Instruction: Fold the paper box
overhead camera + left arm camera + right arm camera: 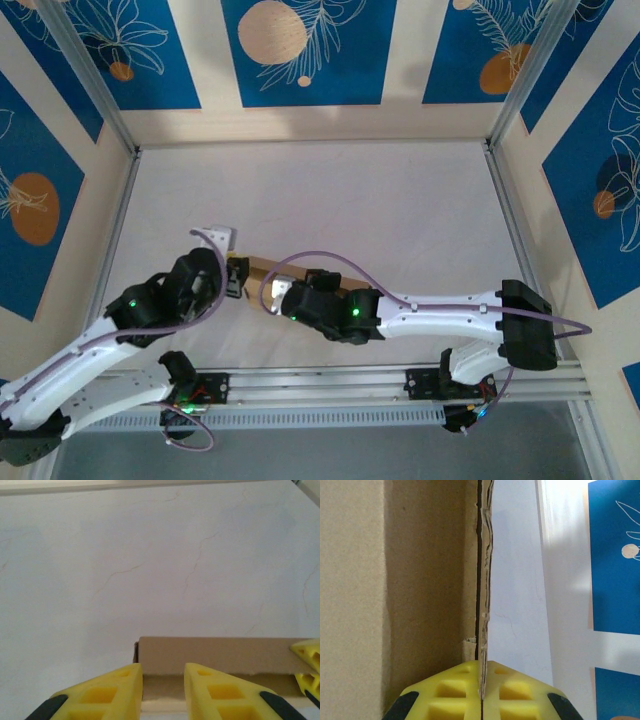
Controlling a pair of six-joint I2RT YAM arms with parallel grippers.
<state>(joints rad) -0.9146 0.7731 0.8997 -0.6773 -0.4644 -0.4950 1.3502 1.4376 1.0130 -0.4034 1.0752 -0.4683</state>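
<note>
The paper box (256,268), plain brown with shallow raised walls, is held near-centre above the white table (350,200). The right gripper (481,672) pinches one wall's edge. The left gripper (163,680) stands with fingers apart at the box's left end.

A plain brown cardboard box (262,267) (mostly hidden) is held above the white table (400,210), between the left arm (150,305) and right arm (420,312).

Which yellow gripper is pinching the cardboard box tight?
The right gripper: its fingers are pressed together on a thin wall of the paper box. The left gripper has a gap between its fingers.
</note>
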